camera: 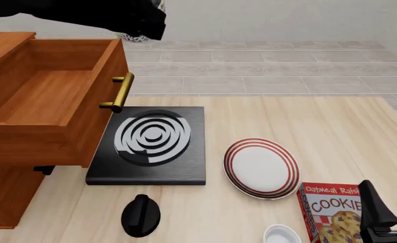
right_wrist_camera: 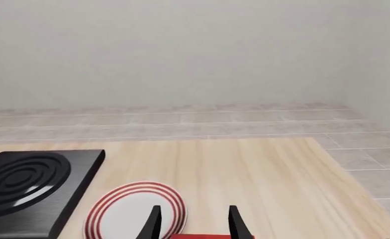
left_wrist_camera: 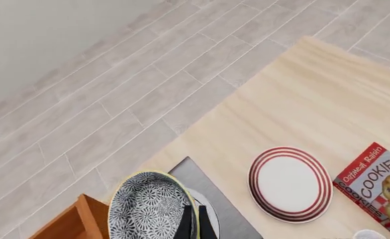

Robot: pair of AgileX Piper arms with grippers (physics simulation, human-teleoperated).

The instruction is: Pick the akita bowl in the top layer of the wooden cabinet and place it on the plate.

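The left pincer is clamped on the bowl rim, apparently lifted clear of the open drawer for carrying to the plate; the right pincer rests apart.

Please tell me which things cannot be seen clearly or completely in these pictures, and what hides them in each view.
- Akita bowl: front view shows only a sliver behind the dark left arm; left wrist view cuts its lower part off.
- Left gripper: only fingertips at the picture edge, on the bowl's rim.
- Small white bowl: cut by the front view's bottom edge.
- Cookies box: cut off at the bottom, partly behind the right gripper.
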